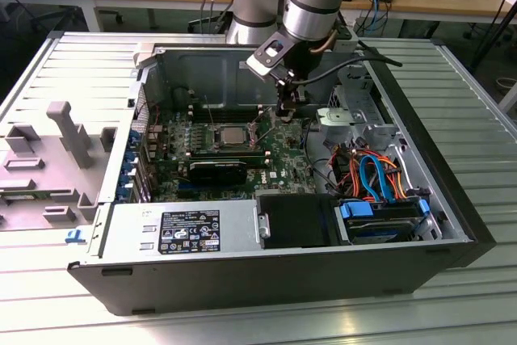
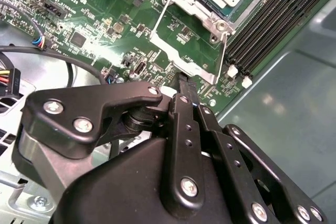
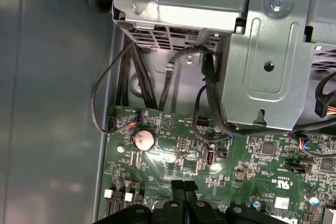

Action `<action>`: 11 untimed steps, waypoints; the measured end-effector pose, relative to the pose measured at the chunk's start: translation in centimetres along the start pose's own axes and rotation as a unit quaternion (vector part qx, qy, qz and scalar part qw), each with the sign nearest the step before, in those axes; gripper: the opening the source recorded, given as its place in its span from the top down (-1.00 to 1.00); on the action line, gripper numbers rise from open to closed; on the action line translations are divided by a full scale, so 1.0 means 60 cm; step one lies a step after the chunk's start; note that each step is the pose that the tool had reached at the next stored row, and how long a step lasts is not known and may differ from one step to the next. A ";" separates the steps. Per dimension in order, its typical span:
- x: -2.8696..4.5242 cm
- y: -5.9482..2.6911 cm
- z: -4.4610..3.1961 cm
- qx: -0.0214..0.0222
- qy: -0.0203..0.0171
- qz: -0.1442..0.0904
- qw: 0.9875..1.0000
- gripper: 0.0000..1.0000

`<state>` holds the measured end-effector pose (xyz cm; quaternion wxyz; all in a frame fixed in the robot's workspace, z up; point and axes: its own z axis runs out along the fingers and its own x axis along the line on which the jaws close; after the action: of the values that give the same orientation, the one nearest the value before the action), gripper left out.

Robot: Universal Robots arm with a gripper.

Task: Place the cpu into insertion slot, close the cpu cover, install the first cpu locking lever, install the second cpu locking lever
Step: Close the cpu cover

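Already done: cpu (image 1: 230, 132) seated in the insertion slot (image 2: 195, 4), silvery top showing, about mid-way across the green circuit board (image 1: 287, 159).
Not yet done: cpu cover (image 2: 176, 56) swung open off the chip, green board visible through its square window; steepness of tilt hard to judge.
Tool state: tool (image 2: 182, 81) closed, fingertips pressed together, nothing seen between them; likewise pinched in the first wrist view.
Tool place: low inside the computer case (image 1: 242, 280), over the board on the exterior view's right of the slot, toward the board edge nearest the metal drive cage (image 3: 262, 66).
Key relation: cover between tool and cpu; hinged side toward the chip, free edge toward the fingertips and running crosswise to the tool's pointing line; chip straight beyond the frame.
Contact: tips just at the cover's free edge, touching or barely clear, cannot tell which.
Stage, as a judgement: placing step finished, cover-closing step in hand.
Surroundings: long black memory slots (image 2: 268, 24) just beside the slot; case lying open on the slatted worktop (image 1: 48, 296), nearer its far edge.
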<state>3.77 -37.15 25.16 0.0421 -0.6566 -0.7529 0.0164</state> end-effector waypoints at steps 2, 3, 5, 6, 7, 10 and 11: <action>0.001 -0.004 0.000 0.000 0.000 0.000 1.000 0.79; 0.001 -0.005 0.000 0.000 0.000 0.000 1.000 0.79; 0.001 -0.008 0.001 0.000 0.000 0.000 1.000 0.79; 0.001 -0.009 0.001 0.000 0.000 0.000 1.000 0.79; 0.001 -0.010 0.001 0.000 0.000 0.000 1.000 0.79; 0.002 -0.013 0.001 0.000 0.000 0.000 1.000 0.79; 0.002 -0.014 0.001 0.000 0.000 0.000 1.000 0.79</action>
<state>2.89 -37.15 25.16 0.0420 -0.6567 -0.7528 0.0163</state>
